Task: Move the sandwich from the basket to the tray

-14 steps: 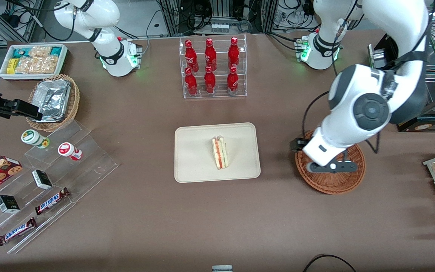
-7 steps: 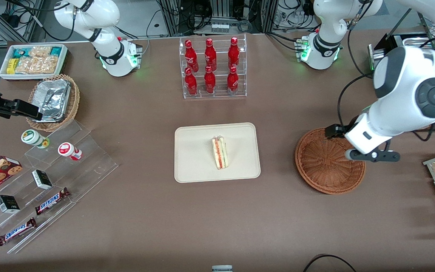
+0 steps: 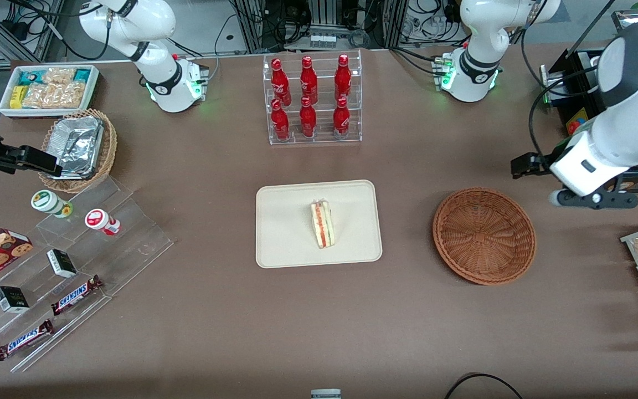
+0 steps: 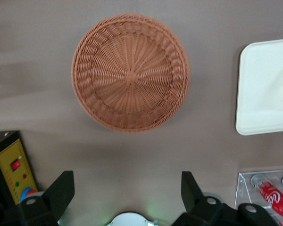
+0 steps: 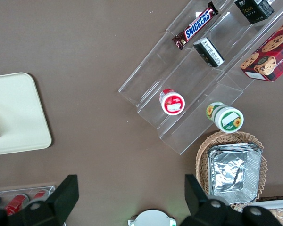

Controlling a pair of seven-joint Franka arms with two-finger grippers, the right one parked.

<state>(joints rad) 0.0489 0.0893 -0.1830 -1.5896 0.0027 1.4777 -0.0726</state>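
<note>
On the cream tray (image 3: pixel 291 233) at mid-counter (image 3: pixel 214 310), sandwich wedge (image 3: pixel 323 224) lying on its side, filling stripes showing. Toward the working arm's end, wicker basket (image 3: pixel 484 236) holding nothing, well apart from the tray. Above the counter just beside the basket, hand (image 4: pixel 127 193) spread wide, gripping nothing.
</note>
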